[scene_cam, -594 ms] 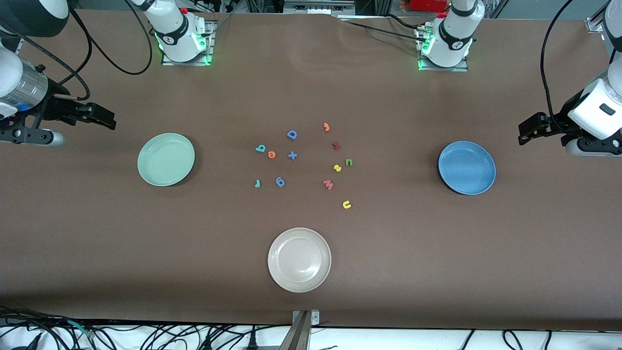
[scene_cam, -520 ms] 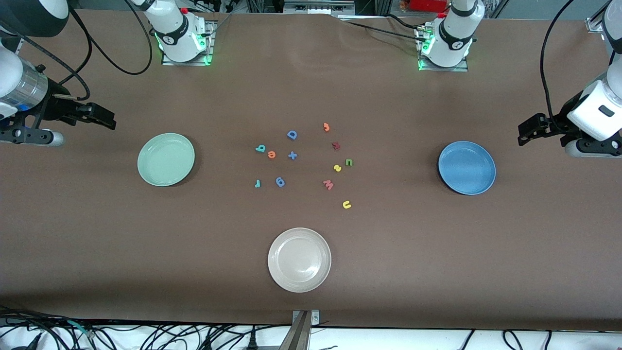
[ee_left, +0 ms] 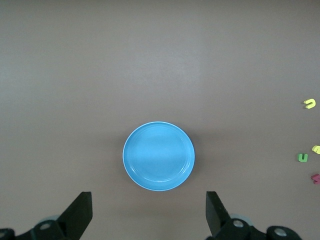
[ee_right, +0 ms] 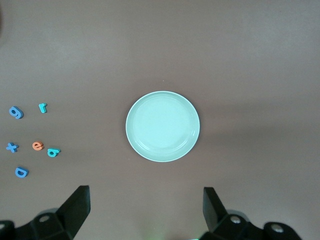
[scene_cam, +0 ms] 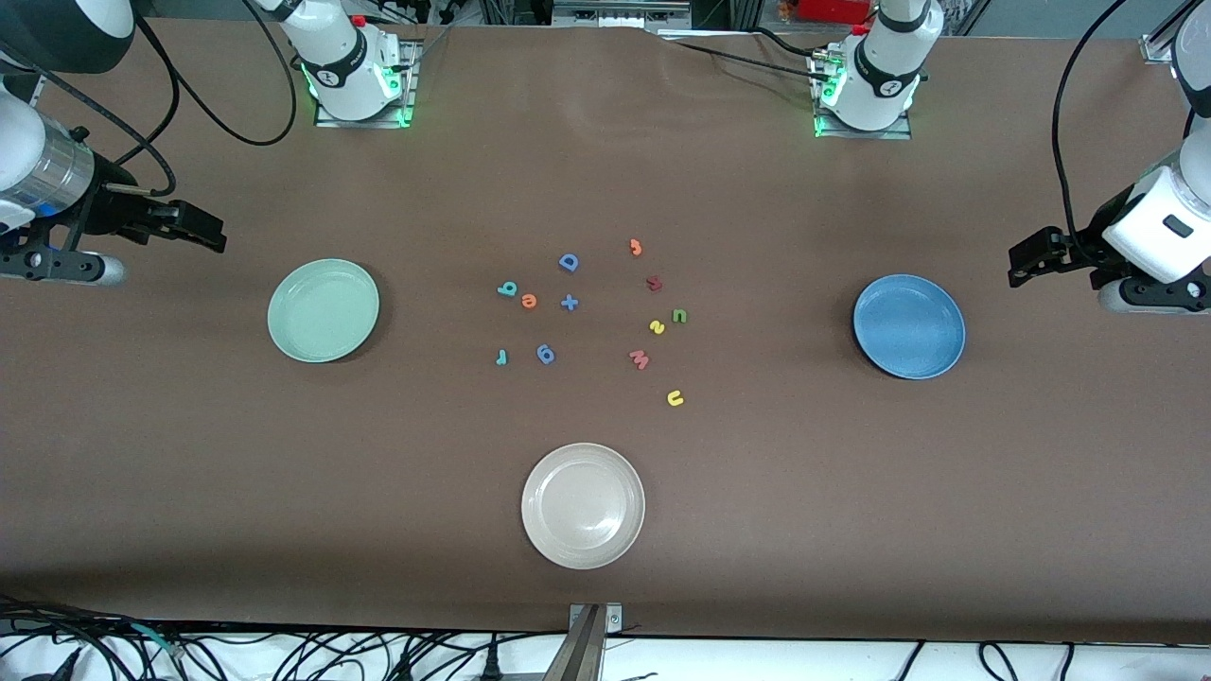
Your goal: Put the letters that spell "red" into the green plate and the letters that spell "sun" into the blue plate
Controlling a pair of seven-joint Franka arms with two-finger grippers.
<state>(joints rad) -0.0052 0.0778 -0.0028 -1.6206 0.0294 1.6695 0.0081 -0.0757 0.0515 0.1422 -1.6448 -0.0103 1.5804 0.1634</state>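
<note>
The green plate (scene_cam: pixel 323 310) (ee_right: pixel 162 126) lies toward the right arm's end of the table, the blue plate (scene_cam: pixel 908 326) (ee_left: pixel 158 156) toward the left arm's end. Between them lie the teal "r" (scene_cam: pixel 500 357), orange "e" (scene_cam: pixel 529 301), teal "d" (scene_cam: pixel 508 288), yellow "s" (scene_cam: pixel 657 327), yellow "u" (scene_cam: pixel 675 398) and green "n" (scene_cam: pixel 678 315). My right gripper (scene_cam: pixel 210 233) (ee_right: pixel 146 205) hangs open and empty over bare table beside the green plate. My left gripper (scene_cam: pixel 1020 260) (ee_left: pixel 149 212) hangs open and empty beside the blue plate.
A cream-white plate (scene_cam: pixel 583 505) sits nearer the front camera than the letters. Among the letters lie a blue "D" (scene_cam: pixel 568 262), a blue cross (scene_cam: pixel 569 303), a blue "6"-like piece (scene_cam: pixel 545 354), an orange piece (scene_cam: pixel 636 248), a dark red letter (scene_cam: pixel 654 283) and a salmon "w" (scene_cam: pixel 640 359).
The left gripper has shifted a little lower in the front view. The right arm, plates and letters have not moved.
</note>
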